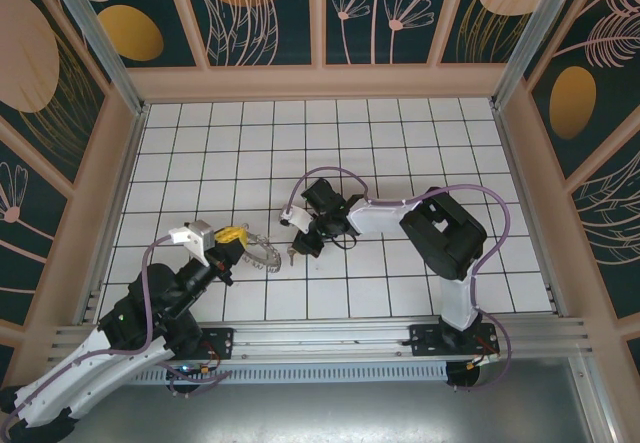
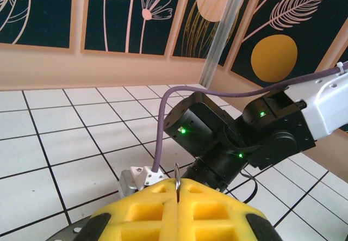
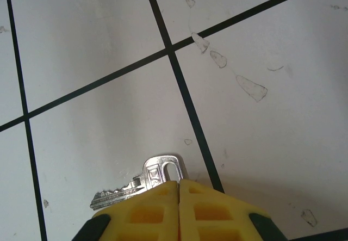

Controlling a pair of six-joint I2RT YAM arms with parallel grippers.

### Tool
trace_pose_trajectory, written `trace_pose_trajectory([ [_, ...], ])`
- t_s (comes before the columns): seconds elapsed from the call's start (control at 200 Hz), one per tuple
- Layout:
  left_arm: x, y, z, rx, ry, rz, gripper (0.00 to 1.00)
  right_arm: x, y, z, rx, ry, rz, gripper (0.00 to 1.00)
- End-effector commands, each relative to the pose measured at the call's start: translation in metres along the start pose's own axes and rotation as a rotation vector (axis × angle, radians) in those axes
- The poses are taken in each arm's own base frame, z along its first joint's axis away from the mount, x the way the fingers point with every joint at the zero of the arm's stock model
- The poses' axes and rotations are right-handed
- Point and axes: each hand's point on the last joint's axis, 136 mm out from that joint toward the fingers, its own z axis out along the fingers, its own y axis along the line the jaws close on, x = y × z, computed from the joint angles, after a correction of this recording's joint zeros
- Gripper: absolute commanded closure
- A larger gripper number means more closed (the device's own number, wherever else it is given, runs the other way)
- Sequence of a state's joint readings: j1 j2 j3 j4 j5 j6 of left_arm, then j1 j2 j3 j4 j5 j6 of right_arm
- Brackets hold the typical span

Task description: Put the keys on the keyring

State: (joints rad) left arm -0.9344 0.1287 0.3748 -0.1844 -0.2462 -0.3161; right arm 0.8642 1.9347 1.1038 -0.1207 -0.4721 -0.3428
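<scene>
Counted on the white tiled table [image 1: 400, 143]: one keyring [image 1: 264, 254], one key [image 3: 140, 182], two arms, two pincers. From above, found the keyring left of the table's centre and toward the near edge: a small ring with a frilly wire rim, right at the yellow tips of the left pincer [image 1: 240, 239]. Through the left wrist camera, just one thin metal loop of it, standing upright out of the seam between two yellow pads pressed together with no gap. So: closed and gripping the keyring. Just beyond that loop, the black body of the right arm [image 2: 217, 137], with three green lights and one purple cable arching over it. From above again, the right pincer [image 1: 303, 243] just beside the keyring on the side of the table's centre, tips turned toward the left pincer, the two near each other but apart. Through the right wrist camera, two more yellow pads shut seam to seam on the head of the key. All silver metal by the look of it. One slotted hole in the head poking out past the tips, and the toothed blade pointing off to the left of that view. Lying flat and low over a white tile, just beside a crossing of two black grid lines; cannot tell whether touching the table. Farther along the tiles, a row of five faint drop-shaped marks [image 3: 218, 59].
</scene>
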Motion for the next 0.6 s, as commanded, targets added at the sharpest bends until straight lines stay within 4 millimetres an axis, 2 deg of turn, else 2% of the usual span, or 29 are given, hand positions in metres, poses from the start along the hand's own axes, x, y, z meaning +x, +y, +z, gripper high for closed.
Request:
trace_pose_trajectory([
  [0.0,-0.023,-0.002,-0.005,-0.001,-0.062,0.003,1.0,-0.001,0.005,0.002,-0.02,0.008,-0.019,0.96],
  [0.08,-0.023,-0.002,-0.005,-0.006,-0.061,0.005,1.0,-0.002,0.005,-0.001,-0.014,0.001,-0.024,1.0],
  [0.325,-0.025,-0.002,-0.004,-0.011,-0.057,0.016,1.0,-0.011,0.009,-0.02,-0.009,-0.055,-0.043,1.0],
  [0.596,-0.023,-0.007,0.003,0.001,-0.024,0.05,1.0,-0.02,0.02,-0.06,-0.021,-0.164,-0.037,1.0],
])
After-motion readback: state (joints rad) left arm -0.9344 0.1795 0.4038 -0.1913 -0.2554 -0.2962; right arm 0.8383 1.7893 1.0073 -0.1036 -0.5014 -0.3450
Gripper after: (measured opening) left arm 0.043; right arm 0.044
